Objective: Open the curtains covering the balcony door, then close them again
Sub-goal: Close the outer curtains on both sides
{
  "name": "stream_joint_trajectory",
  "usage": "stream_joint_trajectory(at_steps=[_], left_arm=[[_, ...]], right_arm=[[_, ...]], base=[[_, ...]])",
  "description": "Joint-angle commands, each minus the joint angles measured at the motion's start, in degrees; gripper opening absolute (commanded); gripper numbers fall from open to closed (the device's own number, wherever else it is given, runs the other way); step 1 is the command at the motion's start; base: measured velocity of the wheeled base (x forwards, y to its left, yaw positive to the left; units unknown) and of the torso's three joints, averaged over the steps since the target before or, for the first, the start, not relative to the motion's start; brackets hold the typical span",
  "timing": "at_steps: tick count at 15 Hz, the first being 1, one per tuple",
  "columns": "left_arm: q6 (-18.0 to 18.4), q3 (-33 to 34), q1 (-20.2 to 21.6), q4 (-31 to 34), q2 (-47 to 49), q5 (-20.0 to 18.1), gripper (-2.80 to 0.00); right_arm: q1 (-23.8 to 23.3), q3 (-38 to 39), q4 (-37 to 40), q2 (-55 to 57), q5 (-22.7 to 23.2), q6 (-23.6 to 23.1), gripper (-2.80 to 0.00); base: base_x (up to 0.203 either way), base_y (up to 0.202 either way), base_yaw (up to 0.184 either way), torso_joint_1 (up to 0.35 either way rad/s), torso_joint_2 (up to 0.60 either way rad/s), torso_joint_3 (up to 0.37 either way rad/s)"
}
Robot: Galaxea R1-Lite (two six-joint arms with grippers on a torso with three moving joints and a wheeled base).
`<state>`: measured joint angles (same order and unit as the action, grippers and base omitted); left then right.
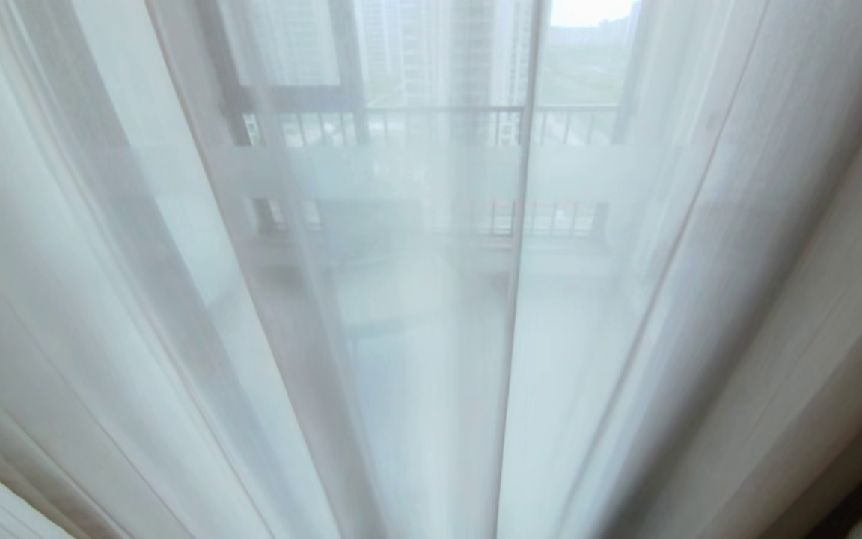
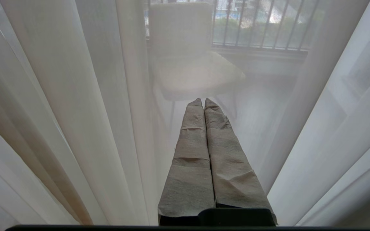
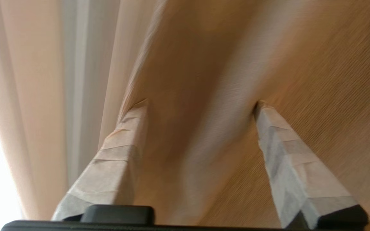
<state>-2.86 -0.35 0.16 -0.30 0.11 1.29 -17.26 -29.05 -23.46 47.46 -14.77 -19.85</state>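
**Sheers drawn across the door, right gripper spread against the thick drape**

In the head view the sheers (image 1: 431, 337) are hanging across the whole frame, with two panels meeting along a seam just right of centre. Through them the balcony door (image 1: 371, 176) is showing faintly, its frosted band crossing the middle of the frame and a railing (image 1: 438, 112) lying behind it in the upper centre. Neither arm is appearing in that view.

In the right wrist view the right gripper (image 3: 201, 102) is standing with its paper-wrapped fingers (image 3: 120, 150) wide apart, both tips pressing into the beige-grey drape (image 3: 268, 64), which is filling the centre and right of the frame. No fold is being pinched between them. White sheer folds and bright daylight are showing at the left edge.

In the left wrist view the left gripper (image 2: 203, 102) is sitting in the lower centre with its fingers pressed together on nothing, pointing at the sheer. A chair (image 2: 188, 61) is showing dimly through the fabric in the upper centre.

Judging from this, the door is covered by the sheers at least, so either the opening is not yet begun or the closing is nearly finished; the pictures alone are not settling which. How far across the thick drape is sitting is also unclear, since the head view is showing only sheer fabric.
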Motion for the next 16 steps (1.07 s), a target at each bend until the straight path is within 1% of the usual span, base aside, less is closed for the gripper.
stream_joint_trajectory(at_steps=[1, 6, 9, 13, 16], left_arm=[[-0.04, 0.00, 0.02, -0.05, -0.02, 0.03, -2.80], [-0.04, 0.00, 0.02, -0.05, -0.02, 0.03, -2.80], [-0.04, 0.00, 0.02, -0.05, -0.02, 0.03, -2.80], [-0.04, 0.00, 0.02, -0.05, -0.02, 0.03, -2.80], [-0.04, 0.00, 0.02, -0.05, -0.02, 0.03, -2.80]], right_arm=[[2.28, 4.22, -0.54, -4.93, -0.24, -0.19, 0.00], [8.53, 17.09, -8.71, -13.09, -0.51, -0.19, 0.00], [10.31, 22.57, -11.45, -17.68, -0.55, -0.19, 0.00], [13.61, 28.54, -11.68, -24.60, -0.53, -0.29, 0.00], [17.95, 29.03, -7.88, -29.41, -0.52, -0.32, 0.00]], base=[[0.000, 0.000, 0.000, 0.000, 0.00, 0.000], [0.000, 0.000, 0.000, 0.000, 0.00, 0.000], [0.000, 0.000, 0.000, 0.000, 0.00, 0.000], [0.000, 0.000, 0.000, 0.000, 0.00, 0.000], [0.000, 0.000, 0.000, 0.000, 0.00, 0.000]])
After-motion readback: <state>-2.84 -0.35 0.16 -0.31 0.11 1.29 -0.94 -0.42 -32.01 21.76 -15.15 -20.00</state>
